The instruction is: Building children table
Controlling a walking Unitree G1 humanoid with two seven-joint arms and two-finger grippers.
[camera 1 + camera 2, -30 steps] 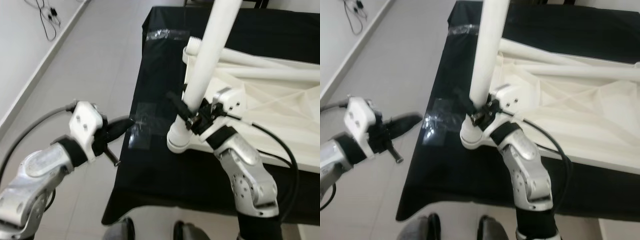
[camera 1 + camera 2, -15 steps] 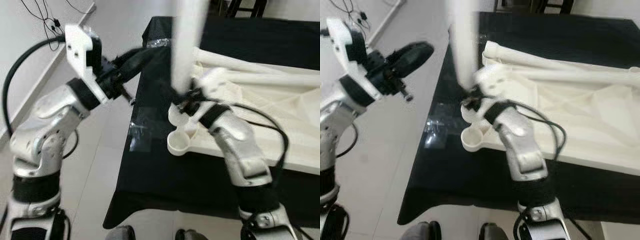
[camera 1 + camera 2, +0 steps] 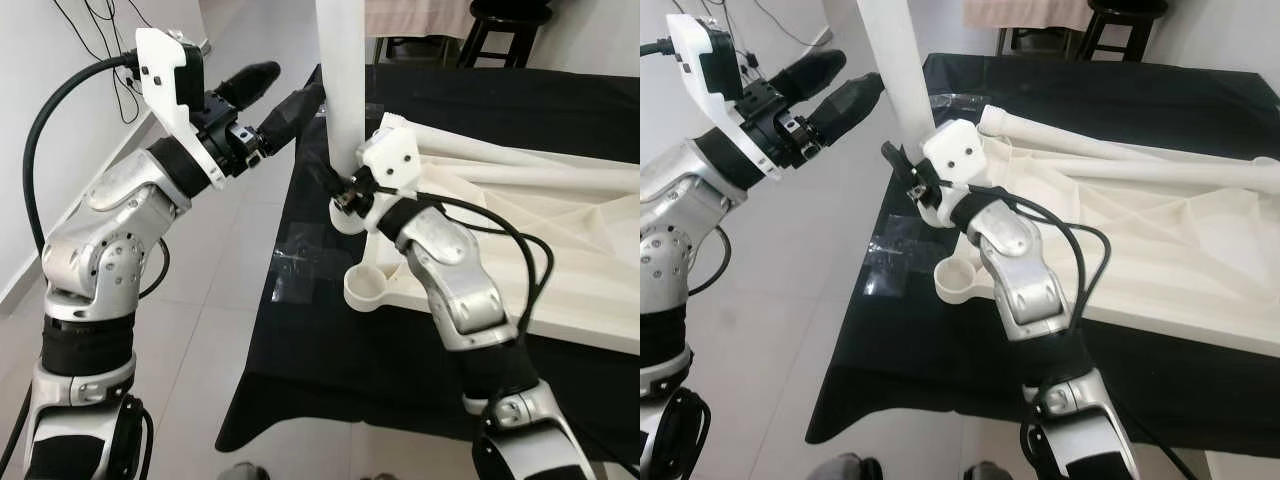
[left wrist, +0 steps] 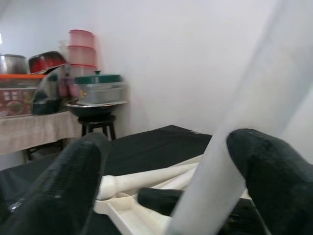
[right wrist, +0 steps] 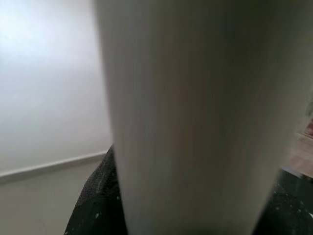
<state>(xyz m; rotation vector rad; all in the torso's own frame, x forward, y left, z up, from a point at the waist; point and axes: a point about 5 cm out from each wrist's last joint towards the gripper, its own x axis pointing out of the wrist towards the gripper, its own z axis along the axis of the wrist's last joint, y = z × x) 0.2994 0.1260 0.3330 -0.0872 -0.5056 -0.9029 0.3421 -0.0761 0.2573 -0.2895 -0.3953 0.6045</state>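
**Right gripper holds table leg upright at corner; left gripper spread beside it**

Black-covered table [image 3: 330, 330] on pale tiled floor [image 3: 215, 330], white wall and baseboard on robot's left, cables [image 3: 110, 40] hanging on it. Dark stool [image 3: 500, 25] past the far end. Clear tape patches [image 3: 290, 270] stuck on the black cloth near the left edge. Left wrist view: side table with stacked pink containers [image 4: 80, 49], pots, stool below.

White children's tabletop [image 3: 520, 230] lies upside down on the cloth; two legs [image 3: 500, 155] lie flat on it. Empty round corner socket [image 3: 368, 287] at near-left corner.

Right gripper [image 3: 335, 185] pinches white table leg [image 3: 340, 80] low down, leg upright, base lifted in the air, not at any socket.

Left gripper [image 3: 275, 95] raised, just left of the leg, fingers [image 4: 73, 181] spread apart, holding nothing; leg runs between them in the wrist view, contact unclear.

Right arm and its cable [image 3: 500, 250] cross over the tabletop's corner.
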